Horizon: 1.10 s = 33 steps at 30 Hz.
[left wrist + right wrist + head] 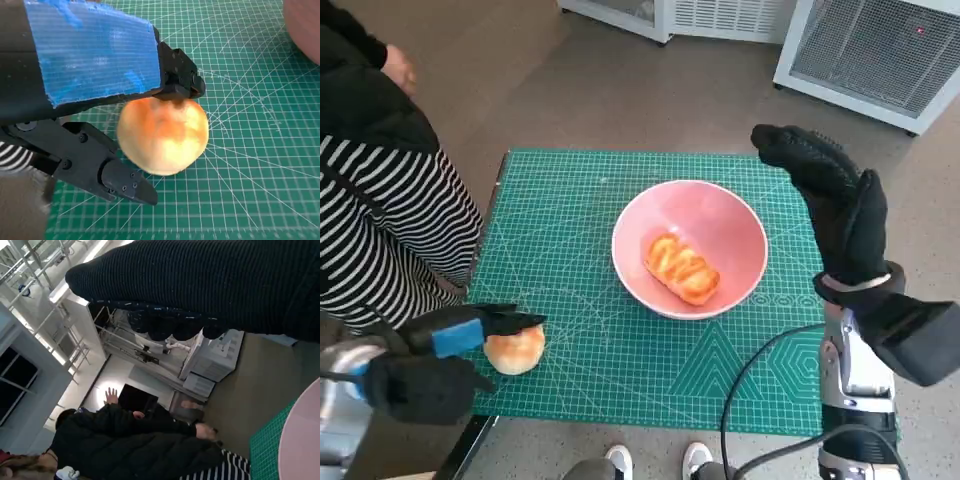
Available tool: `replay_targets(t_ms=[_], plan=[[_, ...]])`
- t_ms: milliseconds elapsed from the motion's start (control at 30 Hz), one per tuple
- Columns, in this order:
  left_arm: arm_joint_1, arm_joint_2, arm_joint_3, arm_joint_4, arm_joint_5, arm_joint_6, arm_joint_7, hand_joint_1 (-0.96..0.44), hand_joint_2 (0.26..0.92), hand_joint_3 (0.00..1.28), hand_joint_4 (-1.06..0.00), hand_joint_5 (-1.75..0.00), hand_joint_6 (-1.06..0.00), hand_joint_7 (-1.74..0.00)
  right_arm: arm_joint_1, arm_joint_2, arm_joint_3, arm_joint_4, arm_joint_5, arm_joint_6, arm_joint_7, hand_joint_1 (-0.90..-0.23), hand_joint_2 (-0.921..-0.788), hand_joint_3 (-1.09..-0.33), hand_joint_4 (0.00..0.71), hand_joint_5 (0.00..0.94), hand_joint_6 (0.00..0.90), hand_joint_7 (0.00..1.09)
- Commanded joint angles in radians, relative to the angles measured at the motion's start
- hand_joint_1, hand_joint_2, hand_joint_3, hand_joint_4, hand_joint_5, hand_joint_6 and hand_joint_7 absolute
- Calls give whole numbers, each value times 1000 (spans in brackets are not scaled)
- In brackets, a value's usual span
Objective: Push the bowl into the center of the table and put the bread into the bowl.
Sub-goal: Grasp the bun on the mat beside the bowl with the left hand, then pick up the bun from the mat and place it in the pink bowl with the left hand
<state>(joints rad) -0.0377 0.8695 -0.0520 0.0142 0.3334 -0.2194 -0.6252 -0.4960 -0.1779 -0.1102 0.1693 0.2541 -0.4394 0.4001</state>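
Judging by the layout, the pushing step is done: the pink bowl (690,248) sits near the middle of the green mat (570,220), with one bread piece (681,268) already inside. A round bun (515,349) at the mat's near-left edge is bracketed by the left hand (440,360), fingers spread around it; a firm grip cannot be confirmed. The right hand (830,200) is held raised beside the bowl, empty. Next, closing, lifting and carrying to the bowl are called for.

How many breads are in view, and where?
2: a long bread lies in the pink bowl; a round bun sits on the mat by the left hand. None seems hidden.
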Motion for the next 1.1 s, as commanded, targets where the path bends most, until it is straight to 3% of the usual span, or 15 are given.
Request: replay_targets(t_ms=[33,67,133,167,200,233,333,633,1100], plan=[[-17,-12,-24,46,37,-38,40,-16,754,137,-547,-196,-551,-417,19,-7,0,1,8,16,10,-706,-921,-673,105,1,-1,508],[-20,-14,-23,50,40,-48,51,-10,731,191,-556,-222,-546,-465,19,-8,0,0,8,17,10,-706,-921,-673,105,1,-1,508],[-24,-16,-21,56,42,-67,72,14,631,425,-574,-439,-555,-640,20,-8,0,-1,9,18,10,-705,-921,-672,105,1,-1,508],[-26,-17,-20,59,42,-76,81,-61,677,391,-578,-522,-565,-775,20,-8,0,-1,9,19,10,-703,-921,-672,105,1,-1,508],[-28,-18,-19,66,41,-93,94,-168,765,306,-577,-656,-572,-973,21,-8,0,-2,9,20,10,-702,-921,-672,105,1,-1,507],[-30,-19,-18,71,40,-106,104,-107,821,234,-591,-871,-585,-1047,22,-9,0,-3,10,21,10,-700,-921,-672,105,1,-1,506],[-43,-23,-16,93,37,-155,139,-34,873,150,-643,-1130,-626,-1072,23,-7,1,-5,10,22,9,-699,-921,-672,105,1,-1,503],[-73,-31,-12,135,22,-243,180,0,877,127,-685,-1267,-693,-1006,31,-3,6,-8,7,21,2,-698,-921,-673,104,0,-1,496],[-159,-26,47,48,-143,-254,118,2,876,133,-675,-1294,-699,-989,40,-16,-5,-14,7,21,-1,-689,-921,-676,108,2,-1,484]])
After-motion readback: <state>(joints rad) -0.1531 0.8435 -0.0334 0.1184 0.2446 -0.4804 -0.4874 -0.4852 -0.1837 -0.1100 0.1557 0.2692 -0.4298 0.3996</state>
